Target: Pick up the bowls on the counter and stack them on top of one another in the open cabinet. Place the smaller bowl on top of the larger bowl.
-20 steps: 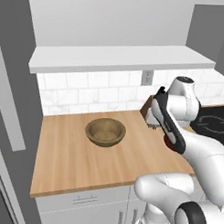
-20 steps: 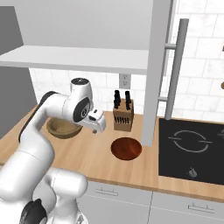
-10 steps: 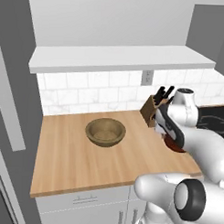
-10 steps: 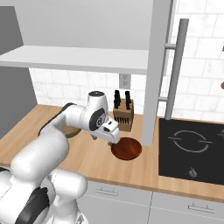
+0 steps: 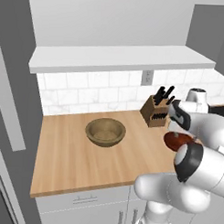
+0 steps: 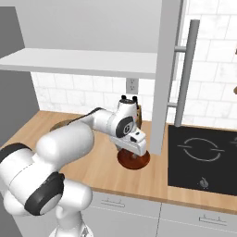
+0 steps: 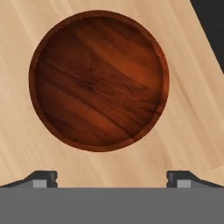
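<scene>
Smaller bowl [image 7: 99, 80], dark reddish-brown and glossy, sits upright on the counter [image 7: 26, 144] with its mouth facing up. In the hand view it lies directly ahead of the tool [image 7: 112, 178], toward 12 o'clock, its round rim centred between the two fingertips [image 7: 43, 177]. Being round, it has no long axis; its wood grain runs from about 10 o'clock to 4 o'clock in that view. The tool's jaws stand wide apart and hold nothing; the bowl is clear of both tips, with bare counter showing between them and the rim.

From the right base view the tool [image 6: 135, 149] hovers just above the smaller bowl [image 6: 134, 160], which rests near the counter's [image 6: 92, 166] front edge, close to the black stovetop [image 6: 203, 159] at 3 o'clock. In the left base view the smaller bowl [image 5: 177, 141] peeks out beside the arm, and the tool's fingertips are hidden by the arm there.

The larger bowl [image 5: 105, 132], pale tan, stands upright mid-counter, well apart from the smaller one, toward 9 o'clock. A knife block [image 5: 156, 113] stands against the tiled wall at 12 o'clock of the smaller bowl. The open cabinet's white shelf board [image 5: 120, 58] hangs above.
</scene>
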